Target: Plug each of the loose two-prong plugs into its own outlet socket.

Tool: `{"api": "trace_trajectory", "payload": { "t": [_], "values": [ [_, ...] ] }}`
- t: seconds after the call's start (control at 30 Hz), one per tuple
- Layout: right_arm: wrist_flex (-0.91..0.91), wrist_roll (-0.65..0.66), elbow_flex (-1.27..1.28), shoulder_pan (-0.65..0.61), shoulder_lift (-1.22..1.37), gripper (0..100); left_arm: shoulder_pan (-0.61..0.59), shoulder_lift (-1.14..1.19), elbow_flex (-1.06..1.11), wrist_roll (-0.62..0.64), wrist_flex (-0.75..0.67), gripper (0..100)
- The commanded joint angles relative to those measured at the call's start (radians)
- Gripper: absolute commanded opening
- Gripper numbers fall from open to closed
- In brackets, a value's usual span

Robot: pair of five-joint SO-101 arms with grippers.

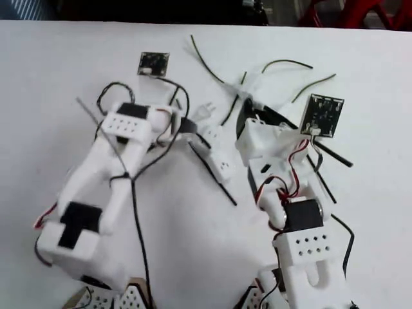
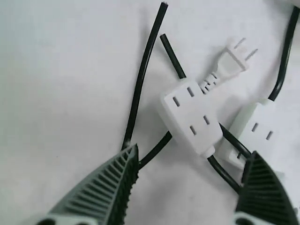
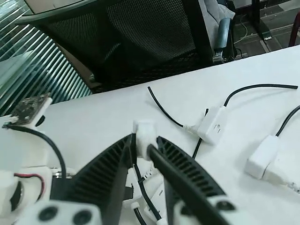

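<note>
My left gripper (image 2: 193,153) stands open just above the table, its grey fingers (image 2: 112,187) on either side of a white outlet socket block (image 2: 192,115). A second white socket (image 2: 255,126) lies beside it, and a loose two-prong plug (image 2: 234,58) rests just beyond the block, prongs pointing away. From above, that plug (image 1: 206,111) and the sockets (image 1: 217,151) lie between the two arms, with the left gripper (image 1: 187,125) next to them. My right gripper (image 3: 143,145) is shut on a white plug (image 3: 144,133), held off the table. Farther off lie two more white sockets (image 3: 213,124) (image 3: 265,157).
Short black cable pieces (image 1: 206,61) are strewn over the white table (image 1: 58,71). Two small circuit boards (image 1: 153,63) (image 1: 325,116) sit on the arms' wrists. A black mesh chair (image 3: 140,37) stands past the table's far edge.
</note>
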Motion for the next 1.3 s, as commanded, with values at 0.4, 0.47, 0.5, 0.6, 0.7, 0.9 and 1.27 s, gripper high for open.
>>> {"api": "trace_trajectory", "payload": {
  "t": [0.4, 0.47, 0.5, 0.6, 0.7, 0.9, 1.27],
  "values": [
    [-0.019, 0.0, -0.005, 0.005, -0.016, 1.7, 0.035, 0.527, -0.675, 0.032, 0.259, 34],
    [-0.018, 0.0, -0.005, 0.005, -0.016, 1.7, 0.033, 0.558, -0.721, 0.028, 0.304, 30],
    [-0.018, 0.0, -0.005, 0.005, -0.016, 1.7, 0.033, 0.567, -0.743, 0.028, 0.327, 27],
    [-0.018, 0.0, -0.005, 0.005, -0.016, 1.7, 0.036, 0.57, -0.79, 0.028, 0.376, 21],
    [-0.016, 0.0, -0.005, 0.005, -0.016, 1.7, 0.039, 0.568, -0.818, 0.028, 0.404, 15],
    [-0.015, 0.0, -0.005, 0.005, -0.016, 1.7, 0.041, 0.567, -0.93, -0.078, 0.523, 8],
    [-0.015, 0.0, -0.005, 0.005, -0.016, 1.7, 0.053, 0.553, -1.229, -0.483, 0.884, 5]
  ]
}}
